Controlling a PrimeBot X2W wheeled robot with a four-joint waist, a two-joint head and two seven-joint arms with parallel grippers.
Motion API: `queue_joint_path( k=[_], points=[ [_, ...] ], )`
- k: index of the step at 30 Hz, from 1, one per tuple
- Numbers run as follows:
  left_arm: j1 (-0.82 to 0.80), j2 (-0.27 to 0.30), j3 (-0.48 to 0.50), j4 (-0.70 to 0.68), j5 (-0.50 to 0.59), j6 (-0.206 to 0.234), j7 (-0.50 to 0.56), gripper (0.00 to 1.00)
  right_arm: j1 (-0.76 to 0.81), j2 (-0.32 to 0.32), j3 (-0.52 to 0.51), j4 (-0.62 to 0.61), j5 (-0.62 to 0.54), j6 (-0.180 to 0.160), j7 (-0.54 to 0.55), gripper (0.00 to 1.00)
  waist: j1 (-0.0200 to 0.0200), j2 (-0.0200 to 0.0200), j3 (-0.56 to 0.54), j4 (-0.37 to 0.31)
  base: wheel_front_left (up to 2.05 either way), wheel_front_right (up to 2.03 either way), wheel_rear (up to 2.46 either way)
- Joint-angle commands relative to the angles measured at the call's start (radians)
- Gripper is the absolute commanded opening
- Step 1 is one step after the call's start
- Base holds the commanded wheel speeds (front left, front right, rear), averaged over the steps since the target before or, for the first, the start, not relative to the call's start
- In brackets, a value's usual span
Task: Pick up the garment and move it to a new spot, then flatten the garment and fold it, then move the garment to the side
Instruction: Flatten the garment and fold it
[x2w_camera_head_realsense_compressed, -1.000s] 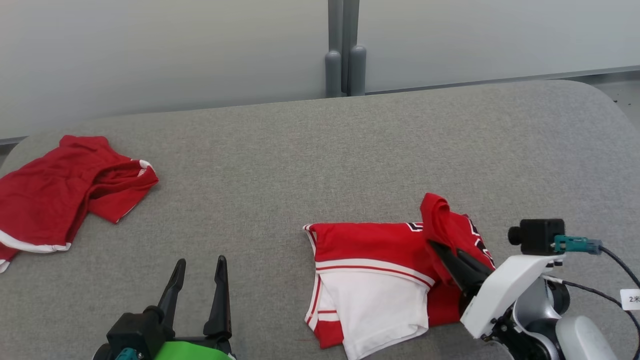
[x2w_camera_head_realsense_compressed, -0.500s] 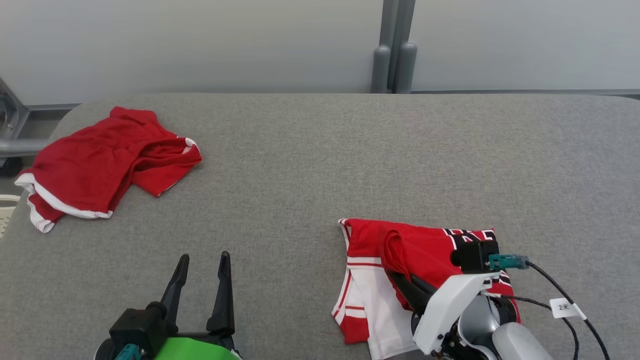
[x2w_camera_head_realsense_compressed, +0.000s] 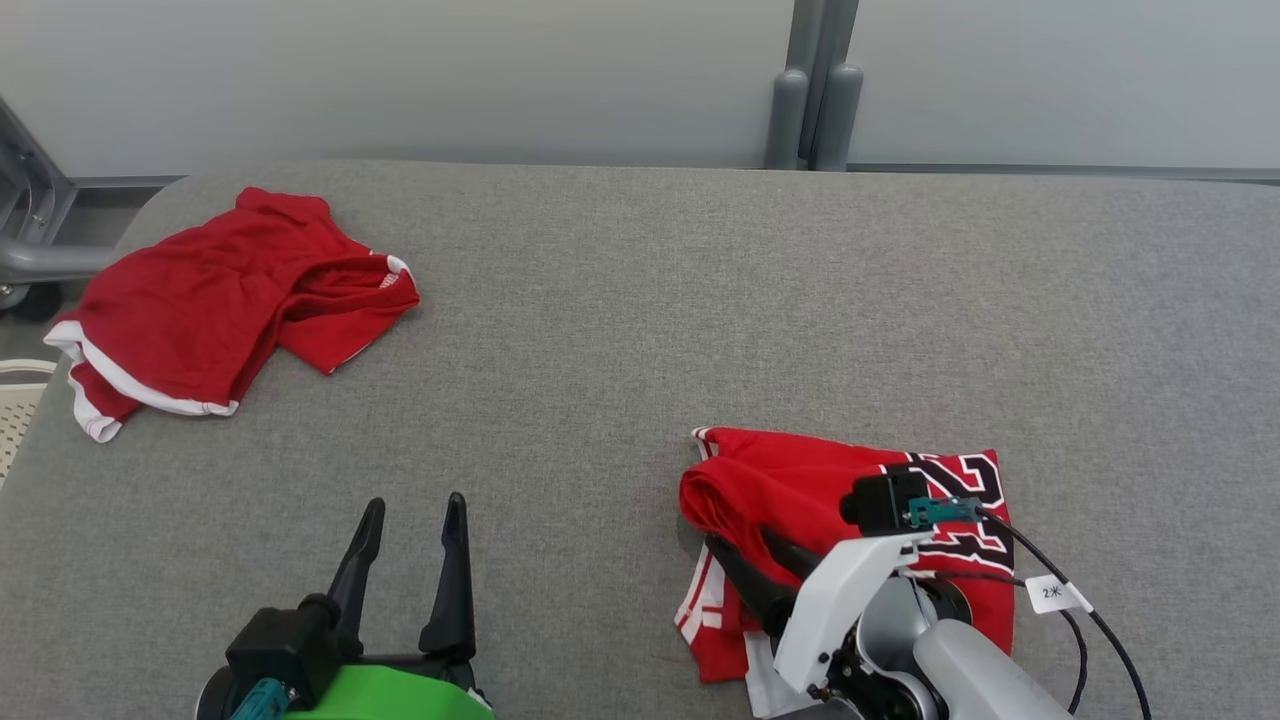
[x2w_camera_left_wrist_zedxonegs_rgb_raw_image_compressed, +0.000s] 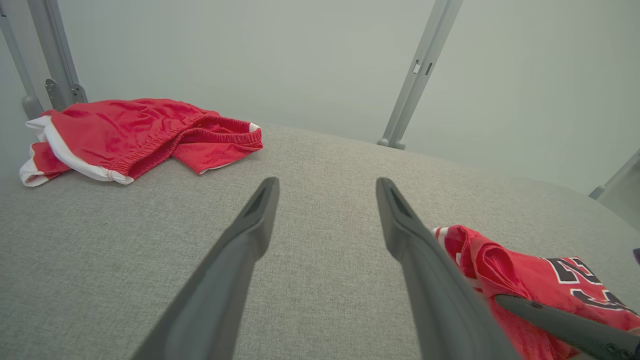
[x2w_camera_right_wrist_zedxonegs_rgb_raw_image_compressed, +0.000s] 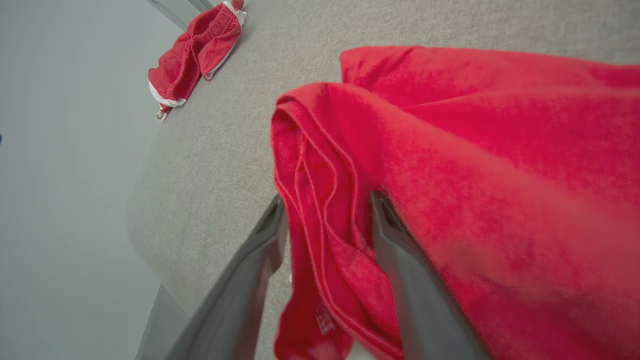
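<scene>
Now, in the lower right of the head view, the right gripper (x2w_camera_head_realsense_compressed: 740, 538) is straddling a fold of the red jersey (x2w_camera_head_realsense_compressed: 800, 470), its fingers standing partly open.

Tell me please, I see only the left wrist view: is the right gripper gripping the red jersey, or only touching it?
Observer: In the right wrist view the right gripper has its jaws parted, and a fold of the red jersey hangs between them. It looks loose, not pinched.
Operator: And the other garment, far on my left, is it fully on the table?
Observer: Almost. In the head view the white hem of the red shorts reaches the left edge of the table.
</scene>
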Motion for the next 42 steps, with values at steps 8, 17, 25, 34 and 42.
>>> queue_joint_path(
  k=[8,17,25,34,42],
  points=[
    [-0.015,-0.002,0.008,0.013,-0.003,-0.008,-0.007,1.0,-0.032,-0.002,0.047,-0.008,0.046,0.0,-0.056,1.0,0.0,0.0058,-0.014,-0.012,0.0,0.0,0.0],
    [0.008,0.005,0.008,0.002,-0.005,0.002,-0.006,1.0,0.037,-0.003,-0.101,-0.153,-0.078,0.0,-0.119,1.0,0.0,0.0058,-0.038,-0.043,0.0,0.0,0.0],
    [0.011,-0.002,-0.011,-0.005,-0.001,-0.001,0.005,1.0,0.106,-0.002,-0.268,-0.276,-0.282,0.0,-0.122,1.0,0.0,0.0058,-0.047,-0.066,0.0,0.0,0.0],
    [0.001,-0.012,-0.031,-0.001,-0.001,-0.005,0.01,1.0,0.161,-0.019,-0.277,-0.325,-0.45,0.0,-0.126,0.18,0.0,0.0058,-0.043,-0.061,0.0,0.0,0.0],
    [-0.012,-0.014,-0.029,0.003,-0.002,0.001,0.012,1.0,0.141,-0.062,-0.182,-0.172,-0.528,0.0,-0.193,0.0,0.0,0.0058,-0.032,0.006,0.0,0.0,0.0]
  ],
)
